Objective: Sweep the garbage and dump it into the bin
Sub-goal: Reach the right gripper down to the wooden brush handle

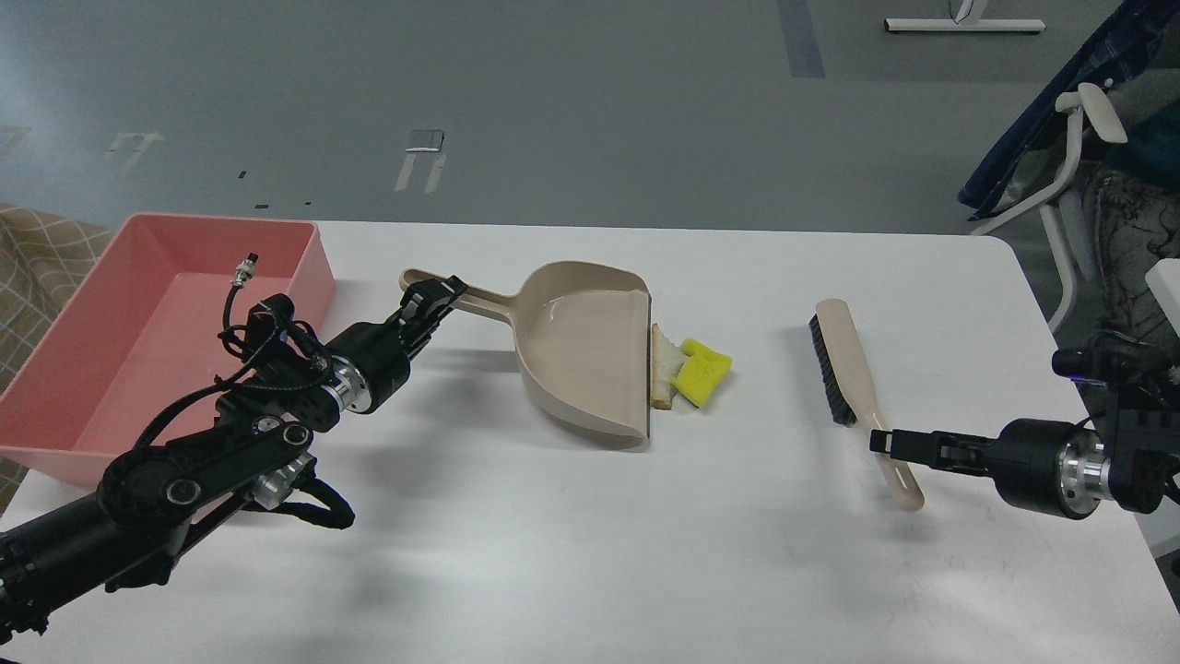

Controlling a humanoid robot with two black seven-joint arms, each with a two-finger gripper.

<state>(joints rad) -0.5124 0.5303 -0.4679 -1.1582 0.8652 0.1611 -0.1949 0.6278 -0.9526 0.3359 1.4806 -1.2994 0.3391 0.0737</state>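
The white bread slice point(660, 377) and the yellow sponge piece point(703, 373) lie together on the table, touching the open lip of the beige dustpan point(581, 346). My left gripper point(433, 297) is closed around the dustpan's long handle. The pink bin point(312, 267) stands at the far left, behind my left arm. A beige brush with black bristles point(848, 364) lies to the right of the garbage. My right gripper point(880, 442) reaches in from the right, its tip at the brush's handle. Its fingers are dark and I cannot tell them apart.
The white table point(590, 553) has a rounded right edge close to my right arm. A white chair with dark cloth point(1079, 157) stands beyond the table's right corner. A checked fabric point(37, 249) shows at the far left behind the bin.
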